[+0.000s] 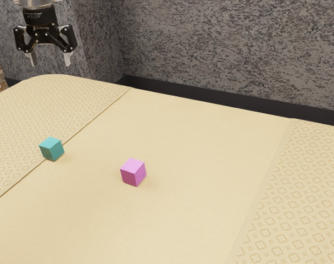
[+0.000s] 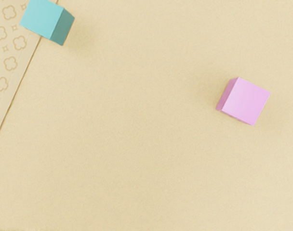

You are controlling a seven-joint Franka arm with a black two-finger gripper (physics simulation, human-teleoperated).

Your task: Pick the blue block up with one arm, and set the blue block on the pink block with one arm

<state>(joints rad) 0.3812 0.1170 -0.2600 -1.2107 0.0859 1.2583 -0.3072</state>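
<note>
**Inventory, big to small**

1. Table (image 1: pixel 200 165): fills the lower exterior view. Plain tan centre w/ patterned panels on both sides.
2. Gripper (image 1: pixel 49 59): upper left of the exterior view, high above the table's far edge. Fingers spread wide, nothing btw them.
3. Pink block (image 1: pixel 133 172): centre-left of the exterior view, on the plain tan. It's your target base, so don't touch it yet.
4. Blue block (image 1: pixel 51 148): left of the exterior view, on the table right at the panel seam. Well apart from pink, and sits turned w/ a corner toward the camera.

**Step in hand (my read):** approach for the pick; nothing grasped yet.

**How you do it well:**
- Bring the hand over blue first, then descend.
- Yaw the wrist so the fingers meet two flat faces, not corners.
- Straddle blue w/ fingers wide and close at mid-height.
- Lift straight up, so blue clears pink's top before you cross over.
</note>
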